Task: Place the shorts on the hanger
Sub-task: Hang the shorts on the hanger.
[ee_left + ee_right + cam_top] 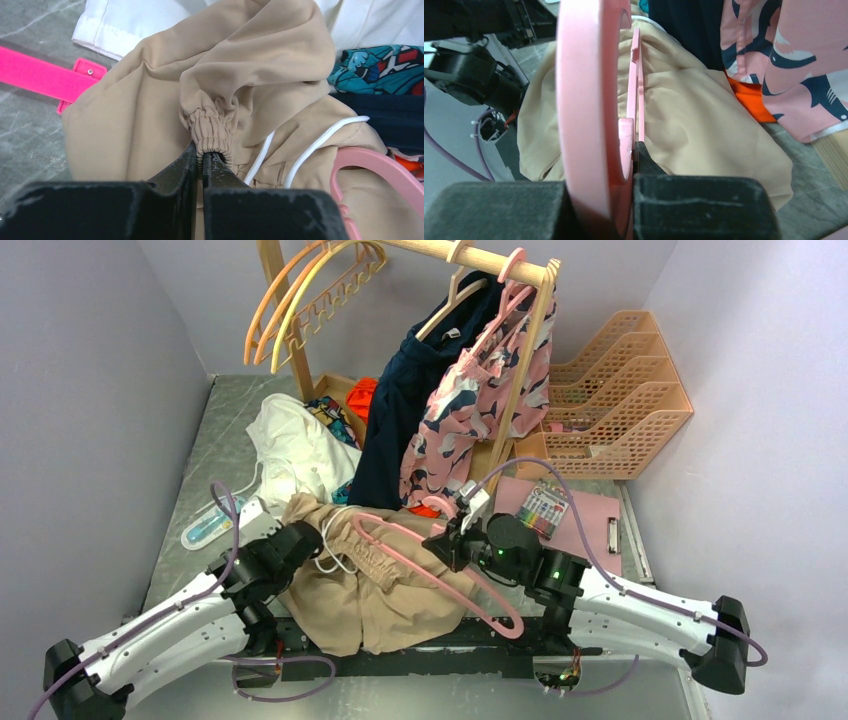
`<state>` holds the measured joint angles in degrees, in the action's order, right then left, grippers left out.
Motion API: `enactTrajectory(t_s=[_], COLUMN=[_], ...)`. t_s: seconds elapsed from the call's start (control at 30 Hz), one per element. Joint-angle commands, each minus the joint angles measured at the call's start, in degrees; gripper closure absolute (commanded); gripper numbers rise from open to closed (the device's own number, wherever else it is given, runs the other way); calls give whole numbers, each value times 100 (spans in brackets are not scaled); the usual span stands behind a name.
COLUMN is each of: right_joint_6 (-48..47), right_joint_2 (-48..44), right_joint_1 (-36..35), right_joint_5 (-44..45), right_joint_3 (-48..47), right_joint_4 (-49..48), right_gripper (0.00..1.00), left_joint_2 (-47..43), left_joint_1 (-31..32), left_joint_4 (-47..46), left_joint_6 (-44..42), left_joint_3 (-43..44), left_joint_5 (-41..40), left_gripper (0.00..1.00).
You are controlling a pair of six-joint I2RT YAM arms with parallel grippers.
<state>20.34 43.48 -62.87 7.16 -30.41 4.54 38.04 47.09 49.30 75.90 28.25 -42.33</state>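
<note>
Both clamped, left gripper [202, 157] pinching the shorts [135, 120] (waistband bunch), right gripper [630, 159] nipping the hanger [584, 90] atop them.

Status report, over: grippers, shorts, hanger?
Left gripper shut on shorts waistband. Right gripper shut on hanger. Hanger lies across shorts. White garment close behind.

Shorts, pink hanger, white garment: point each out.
shorts [125, 125], left wrist view, flat tan fabric on the left side.
pink hanger [584, 100], right wrist view, broad near arm.
white garment [295, 445], top external view, middle of the heap.
</note>
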Motion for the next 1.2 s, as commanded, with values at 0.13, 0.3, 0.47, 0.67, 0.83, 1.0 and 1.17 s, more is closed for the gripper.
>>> enactTrajectory(t_s=[0.13, 0.3, 0.47, 0.67, 0.83, 1.0, 1.17], right_joint_6=[-35, -200, 3, 379, 639, 349, -311], right_joint_2=[-222, 366, 1058, 1206, 1448, 1416, 764], right_joint_1=[65, 110, 128, 176, 248, 255, 257], right_joint_5=[-26, -124, -573, -1415, -2254, -3245, -3221], right_joint_3=[-6, -449, -640, -360, -341, -437, -594], right_joint_4=[-862, -636, -520, -1336, -2128, -1938, -739], right_gripper=[100, 100, 100, 100, 100, 100, 100], left_joint_2=[-57, -424, -674, -792, -863, -918, -999], left_joint_1=[24, 24, 25, 24, 25, 20, 25], left_joint_4=[-401, -427, -360, -333, -446, -292, -167], left_joint_6=[435, 441, 419, 255, 61, -137, -525], left_joint_3=[-102, -234, -207, -62, 28, 323, 779], left_joint_5=[-220, -225, -227, -248, -183, -371, -618], left_gripper=[93, 93, 93, 93, 93, 93, 93])
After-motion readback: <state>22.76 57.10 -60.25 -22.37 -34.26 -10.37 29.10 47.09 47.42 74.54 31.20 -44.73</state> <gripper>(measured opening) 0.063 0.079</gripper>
